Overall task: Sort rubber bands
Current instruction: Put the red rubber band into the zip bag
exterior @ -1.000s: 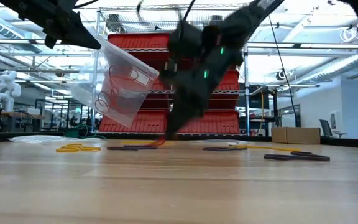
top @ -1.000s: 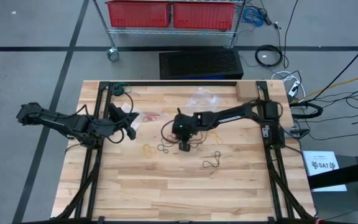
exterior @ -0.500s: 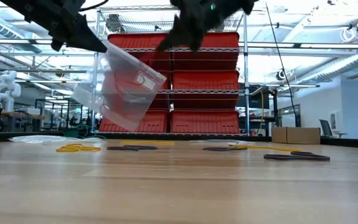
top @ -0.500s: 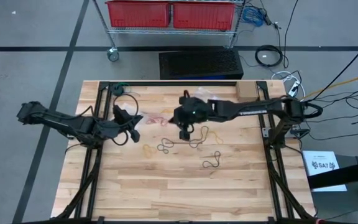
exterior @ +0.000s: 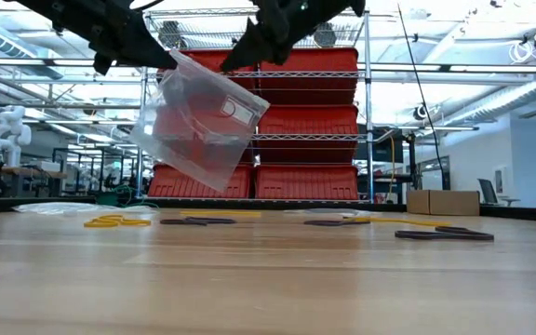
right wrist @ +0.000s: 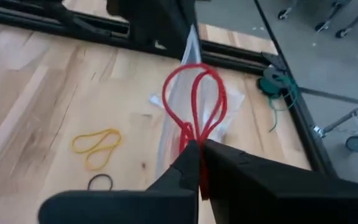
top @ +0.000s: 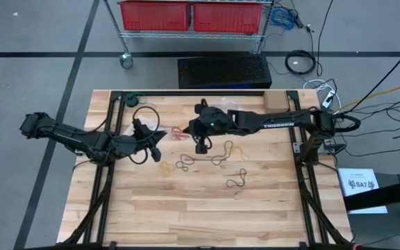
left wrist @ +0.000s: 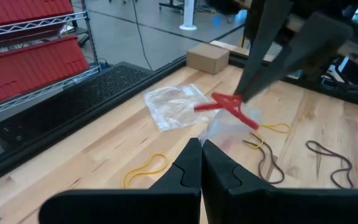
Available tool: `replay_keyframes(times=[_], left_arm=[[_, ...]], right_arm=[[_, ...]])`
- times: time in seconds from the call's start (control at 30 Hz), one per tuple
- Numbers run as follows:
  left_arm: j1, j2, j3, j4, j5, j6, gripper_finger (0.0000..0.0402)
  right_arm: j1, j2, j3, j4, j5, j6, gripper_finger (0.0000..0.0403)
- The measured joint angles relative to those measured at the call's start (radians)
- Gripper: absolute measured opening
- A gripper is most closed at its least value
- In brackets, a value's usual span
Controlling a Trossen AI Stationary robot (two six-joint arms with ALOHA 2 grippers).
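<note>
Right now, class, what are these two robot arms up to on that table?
They are sorting rubber bands into bags. The left gripper holds a clear plastic bag up above the wooden table. The right gripper, shut on a red rubber band, has brought it up close to the bag. Yellow and black bands lie loose on the tabletop.

Thin red rubber band loops [right wrist: 194, 112] hang pinched in the right end effector [right wrist: 199, 152]; yellowish tan [right wrist: 96, 148] and black elastic loops [top: 237, 179] lie scattered flat on the desk.
</note>
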Motion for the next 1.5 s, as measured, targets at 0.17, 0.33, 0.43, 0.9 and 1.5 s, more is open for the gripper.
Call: replay_keyframes(times=[0.17,0.33,0.43,0.9,1.5], left_arm=[[0.001,0.000,0.000,-0.001,-0.008,0.000,0.0000],[0.001,0.000,0.000,-0.003,-0.028,-0.003,0.0000],[0.001,0.000,0.000,-0.007,-0.040,-0.003,0.0000],[0.001,0.014,0.000,-0.002,-0.049,-0.008,0.0000],[0.001,0.014,0.000,0.019,-0.013,-0.010,0.0000]], right_arm=[[0.004,0.012,0.002,-0.001,0.000,0.015,0.0000],[0.010,0.009,0.003,0.003,0.001,0.032,0.0000],[0.017,0.008,0.025,0.005,0.004,0.035,0.0000],[0.009,0.053,0.040,-0.009,0.023,0.068,0.0000],[-0.057,0.100,0.041,-0.010,-0.062,0.245,0.0053]])
